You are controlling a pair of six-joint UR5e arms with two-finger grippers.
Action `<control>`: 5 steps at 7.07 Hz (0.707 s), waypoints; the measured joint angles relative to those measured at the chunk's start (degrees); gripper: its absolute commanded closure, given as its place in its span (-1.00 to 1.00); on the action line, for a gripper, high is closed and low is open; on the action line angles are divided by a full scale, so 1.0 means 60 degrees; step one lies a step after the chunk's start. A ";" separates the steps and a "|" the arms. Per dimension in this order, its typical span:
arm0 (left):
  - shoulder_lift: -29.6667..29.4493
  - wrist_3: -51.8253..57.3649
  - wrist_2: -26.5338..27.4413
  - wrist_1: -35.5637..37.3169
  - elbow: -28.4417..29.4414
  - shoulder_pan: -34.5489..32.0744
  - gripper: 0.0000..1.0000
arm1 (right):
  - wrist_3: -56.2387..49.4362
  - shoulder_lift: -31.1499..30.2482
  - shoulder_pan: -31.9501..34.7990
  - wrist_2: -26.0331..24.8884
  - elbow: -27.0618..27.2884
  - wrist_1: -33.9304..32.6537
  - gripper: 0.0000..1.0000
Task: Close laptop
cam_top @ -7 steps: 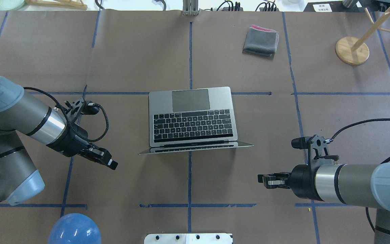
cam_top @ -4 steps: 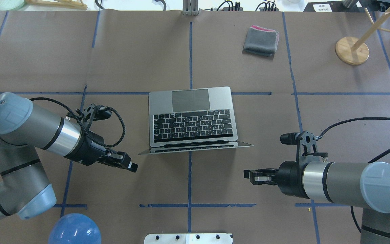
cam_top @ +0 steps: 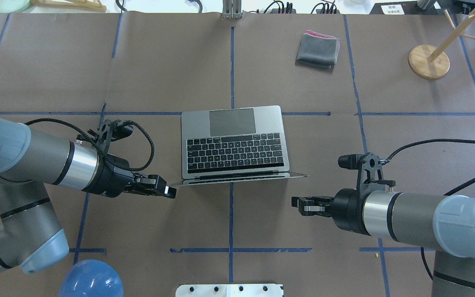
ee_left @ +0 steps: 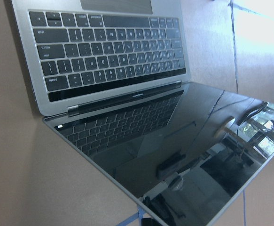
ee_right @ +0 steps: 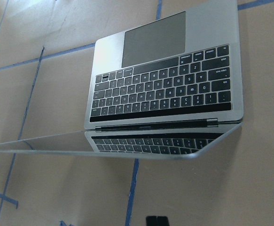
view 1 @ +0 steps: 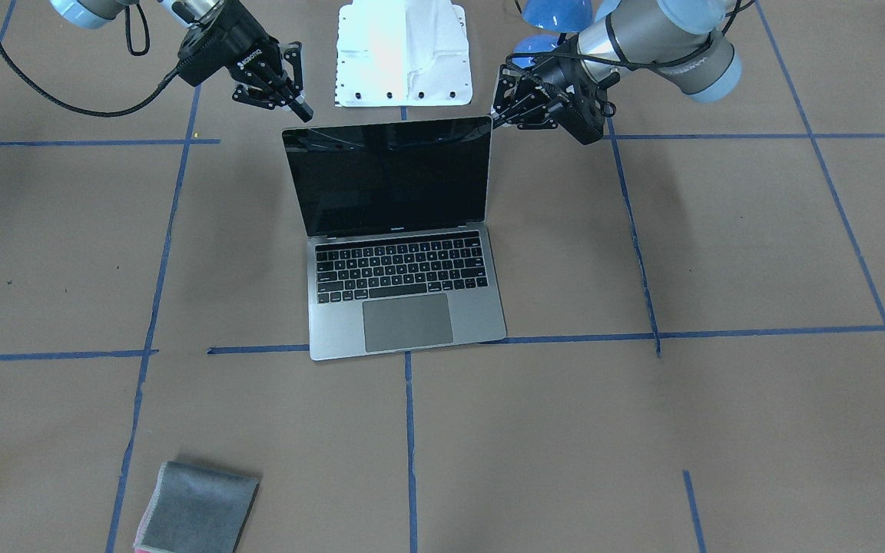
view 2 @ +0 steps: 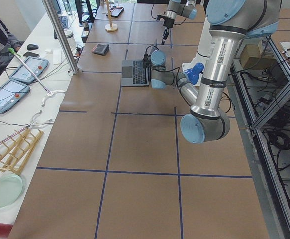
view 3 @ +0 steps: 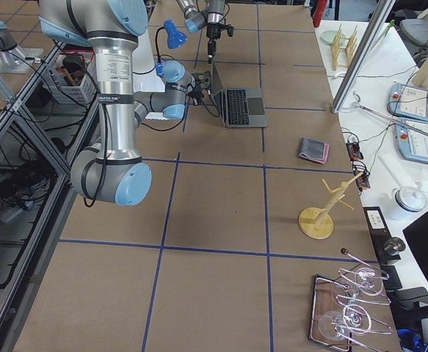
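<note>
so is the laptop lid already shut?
No, the laptop is open, its black screen standing up behind the exposed keyboard in the front-facing view.

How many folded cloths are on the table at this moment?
1. The folded grey cloth lies on the far side of the table from the robot, beyond the laptop and toward the robot's right. None other shows.

Brown-papered table [cam_top: 159,62] carries open laptop [cam_top: 234,140], folded cloth [cam_top: 317,50], wooden stand [cam_top: 429,62].

Laptop [ee_left: 127,117] lid's far corner past the left wrist view's edge; lid's back unseen.
</note>
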 measured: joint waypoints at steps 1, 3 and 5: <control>-0.0010 -0.0044 0.0028 0.0002 -0.0045 0.0000 0.97 | -0.0002 0.0003 0.0117 -0.0031 -0.0024 -0.0012 1.00; -0.0001 -0.0074 0.0045 0.0009 -0.0171 -0.0001 0.99 | -0.0012 0.0155 0.0425 -0.0033 -0.0040 -0.0350 1.00; 0.0006 -0.0086 0.0055 0.0019 -0.0257 -0.0007 1.00 | -0.0013 0.0732 0.0754 0.0001 -0.0037 -0.1182 1.00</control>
